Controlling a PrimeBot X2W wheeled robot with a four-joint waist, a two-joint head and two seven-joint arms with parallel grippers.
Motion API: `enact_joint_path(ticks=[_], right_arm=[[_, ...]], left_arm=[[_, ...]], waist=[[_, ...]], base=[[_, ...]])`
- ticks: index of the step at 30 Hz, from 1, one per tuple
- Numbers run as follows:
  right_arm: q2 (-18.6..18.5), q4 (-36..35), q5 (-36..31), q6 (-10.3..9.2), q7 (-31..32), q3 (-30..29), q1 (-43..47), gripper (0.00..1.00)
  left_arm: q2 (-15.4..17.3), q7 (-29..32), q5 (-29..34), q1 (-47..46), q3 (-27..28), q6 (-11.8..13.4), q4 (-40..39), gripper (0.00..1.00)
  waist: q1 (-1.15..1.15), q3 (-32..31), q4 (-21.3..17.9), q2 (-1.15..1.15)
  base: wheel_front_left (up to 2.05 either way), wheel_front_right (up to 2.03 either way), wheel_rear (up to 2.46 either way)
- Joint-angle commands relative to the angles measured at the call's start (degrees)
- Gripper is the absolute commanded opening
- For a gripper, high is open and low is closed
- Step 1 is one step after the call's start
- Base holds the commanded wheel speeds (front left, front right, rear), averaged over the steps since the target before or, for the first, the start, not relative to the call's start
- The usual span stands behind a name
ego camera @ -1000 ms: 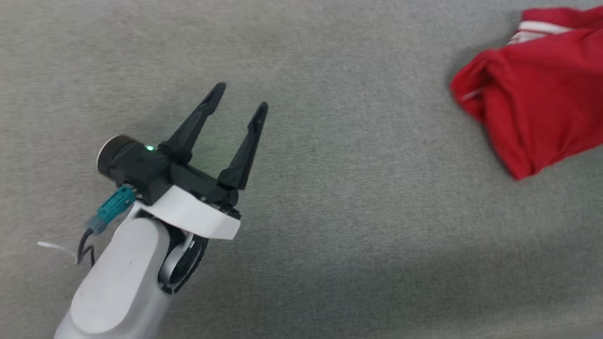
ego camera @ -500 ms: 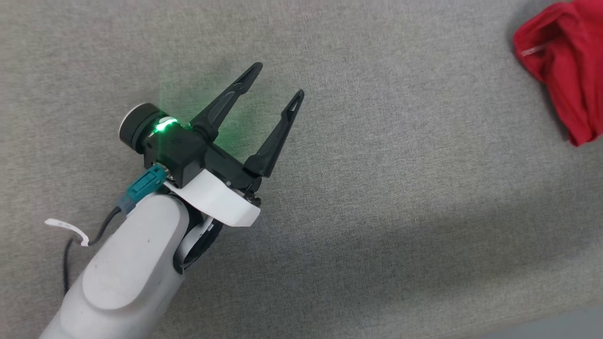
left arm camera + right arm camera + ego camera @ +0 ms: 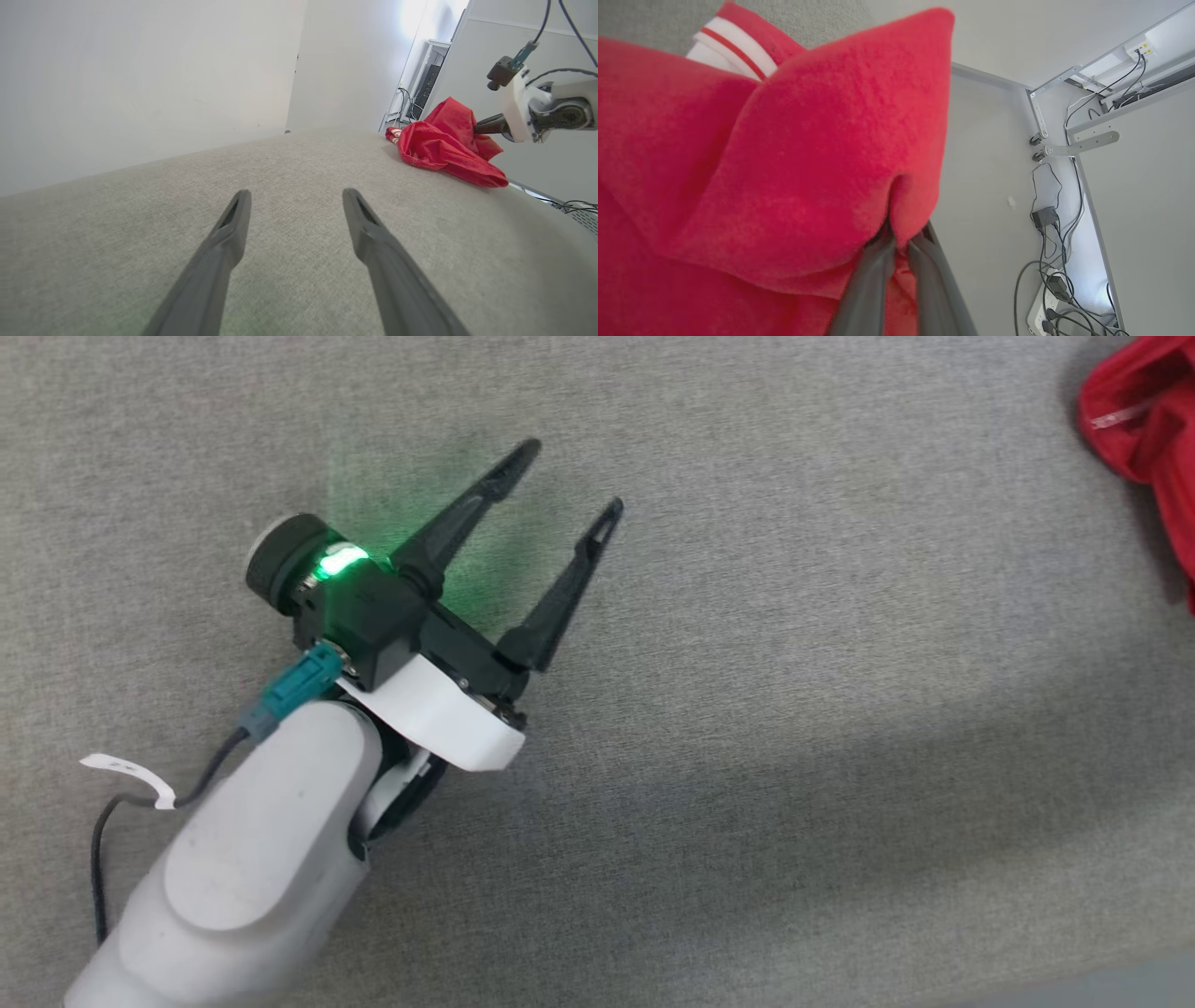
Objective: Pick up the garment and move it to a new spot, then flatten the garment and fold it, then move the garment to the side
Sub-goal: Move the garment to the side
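The garment (image 3: 1144, 420) is a bunched red shirt at the top right edge of the head view, partly cut off. The left wrist view shows the garment (image 3: 439, 144) heaped on the far right of the table, with my right gripper (image 3: 483, 126) pinching its upper fold. Close up, the garment (image 3: 761, 163) shows red-and-white striped trim (image 3: 733, 56), and my right gripper (image 3: 899, 238) is shut on a fold, tips buried in the fabric. My left gripper (image 3: 574, 476) hovers open over bare table, far left of the garment, and the left gripper (image 3: 295, 196) holds nothing.
The grey fabric-covered table (image 3: 794, 709) spreads under both arms; its front edge (image 3: 1120, 985) shows at the lower right. Beyond the table's right side are a white wall, a desk frame (image 3: 1073, 149) and cables with a power strip (image 3: 1050, 289) on the floor.
The garment has drifted to the right edge of the head view, with less of it showing. My left gripper sits higher and further right in the picture, still open.
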Motion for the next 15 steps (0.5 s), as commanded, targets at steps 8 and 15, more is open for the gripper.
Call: enact_joint_path(ticks=[8, 15], right_arm=[[-0.16, 3.09, -0.81, -0.04, -2.13, 0.22, -3.64, 1.0], [-0.4, 1.58, 0.73, -0.04, -4.85, 1.56, -4.01, 1.0]], left_arm=[[0.17, -0.29, -1.05, 0.96, 3.38, -0.19, -0.63, 1.0], [-0.25, -0.29, -0.47, 4.81, 9.62, -0.19, -1.42, 1.0]], waist=[[0.0, -0.58, 1.23, 0.0], [0.0, -3.86, 2.29, 0.0]], base=[[0.0, 0.0, 0.0], [0.0, 0.0, 0.0]])
